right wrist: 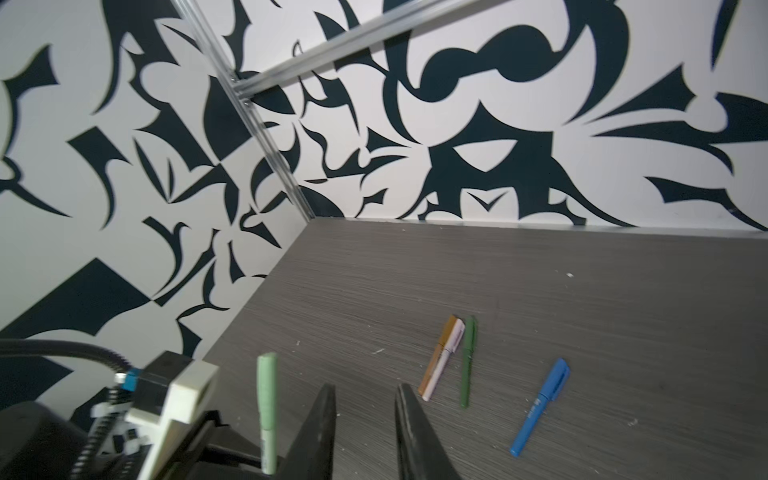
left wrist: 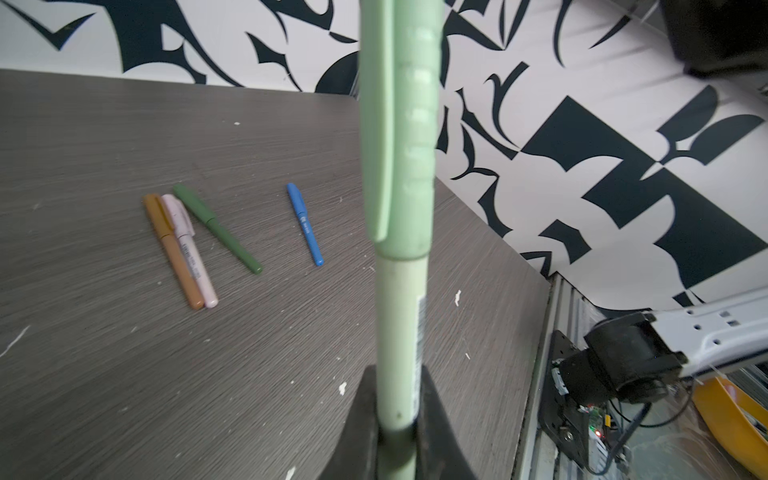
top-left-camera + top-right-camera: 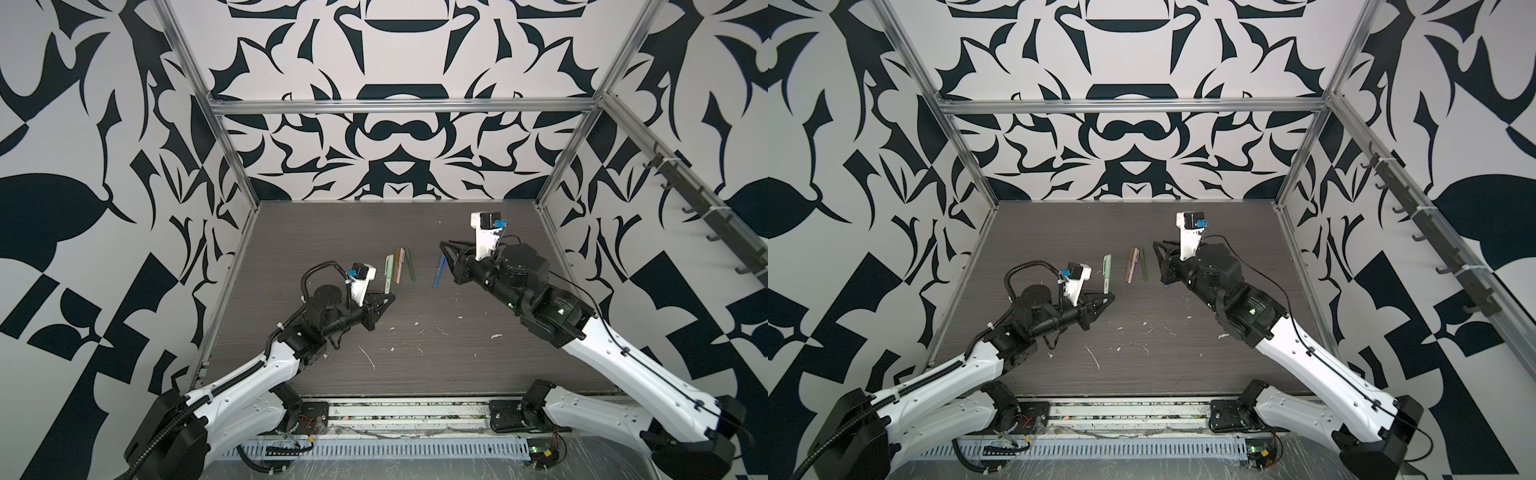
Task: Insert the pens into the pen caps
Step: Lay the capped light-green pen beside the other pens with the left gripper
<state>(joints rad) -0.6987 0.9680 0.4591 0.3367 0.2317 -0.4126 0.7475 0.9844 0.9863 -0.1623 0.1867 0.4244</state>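
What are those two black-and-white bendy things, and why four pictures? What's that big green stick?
They are two robot arms. Two pictures look down from above on the whole table; the other two come from a camera on each arm's wrist. Each arm ends in a gripper, like a pinching hand. The left gripper pinches a pale green pen with its cap on; it looks huge because that wrist camera is close. The right gripper is open and empty. On the table lie four more capped pens: orange-brown, pink, dark green and blue.
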